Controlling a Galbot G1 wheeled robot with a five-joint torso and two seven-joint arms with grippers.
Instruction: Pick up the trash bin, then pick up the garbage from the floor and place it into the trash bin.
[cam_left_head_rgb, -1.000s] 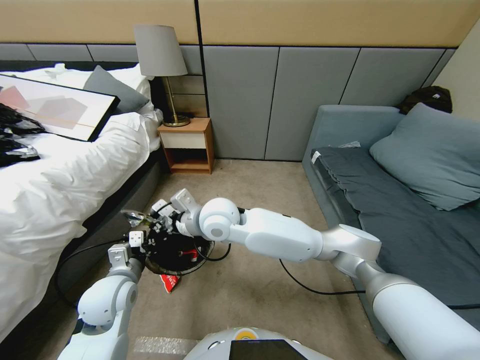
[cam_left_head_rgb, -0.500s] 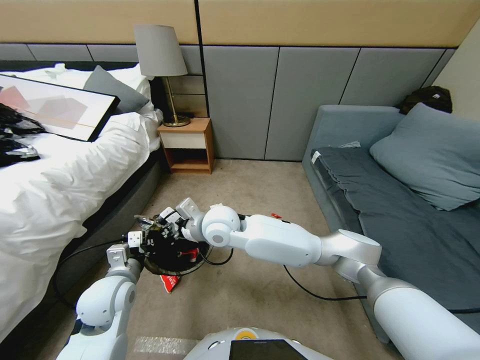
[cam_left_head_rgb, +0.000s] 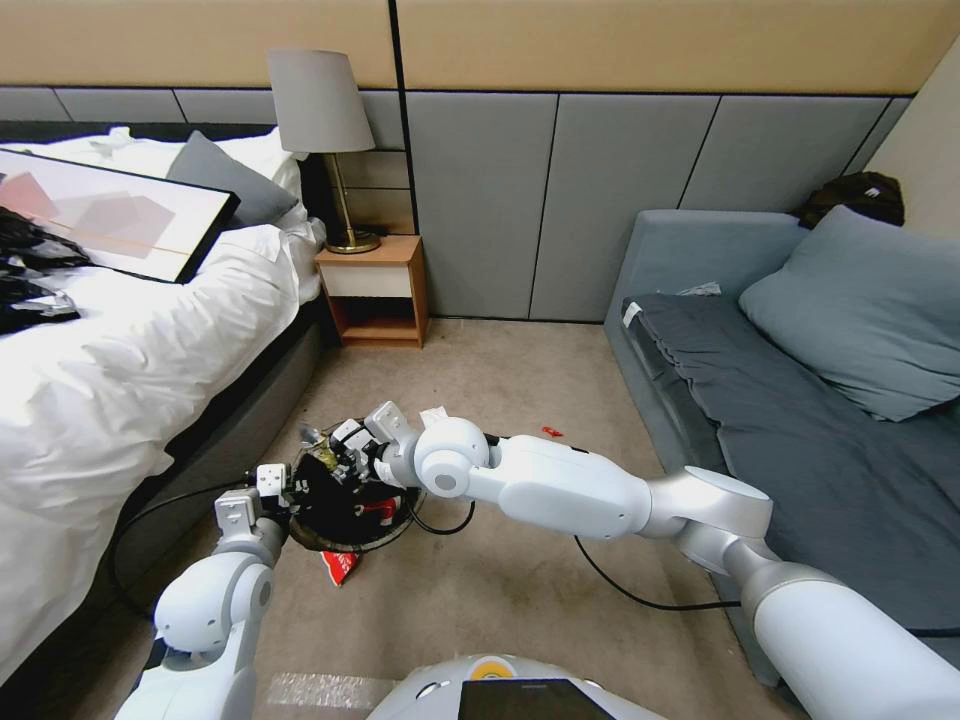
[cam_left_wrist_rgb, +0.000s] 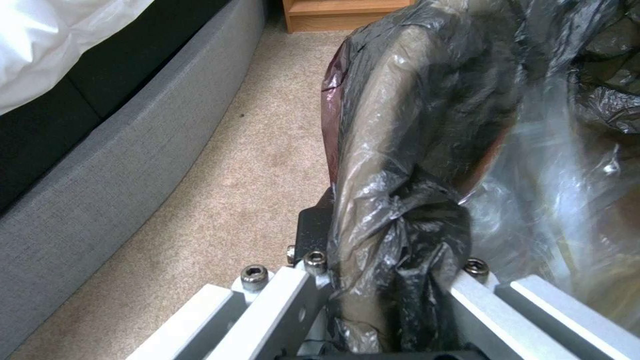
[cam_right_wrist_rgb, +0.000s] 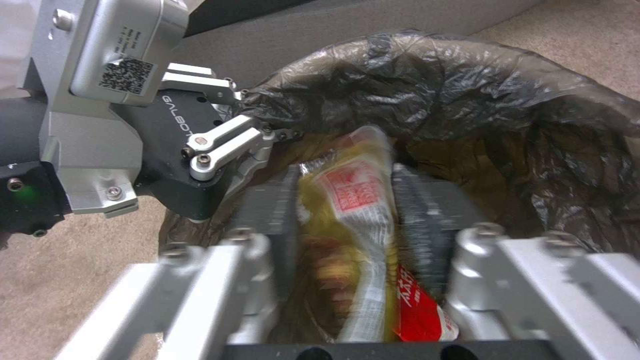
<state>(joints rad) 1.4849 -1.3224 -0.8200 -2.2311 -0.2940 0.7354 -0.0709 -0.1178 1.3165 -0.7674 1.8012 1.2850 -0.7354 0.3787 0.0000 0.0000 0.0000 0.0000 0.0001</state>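
trash bin (cam_left_head_rgb: 345, 510) sat low left of centre in head view, on the carpet (cam_left_head_rgb: 500, 590) between bed base (cam_left_head_rgb: 230, 420) and the robot. left gripper (cam_left_wrist_rgb: 380, 280) was clamped on its rim through the black liner (cam_left_wrist_rgb: 427, 150), plastic bunched between the jaws. right gripper (cam_right_wrist_rgb: 347, 210) hung over the bin mouth, jaws opening to release a yellow snack packet (cam_right_wrist_rgb: 353, 200) with a red-and-white label, its end dangling into the liner.

handling: packet looked light, crinkly, floppy and slick, likely to slide in the pads; a mid-body pinch seemed best. liner was thin and slippery, so the rim hold was probably the weak point; the bin itself seemed light.

room: bin was close beside the bed base on its left, with a black cable (cam_left_head_rgb: 440, 520) at its right rim. a red wrapper (cam_left_head_rgb: 340, 565) lay on the floor just below the bin, a tiny red scrap (cam_left_head_rgb: 551, 432) upper right of the forearm. open carpet toward the nightstand (cam_left_head_rgb: 375, 290) at upper centre; sofa (cam_left_head_rgb: 760, 400) filled the right.
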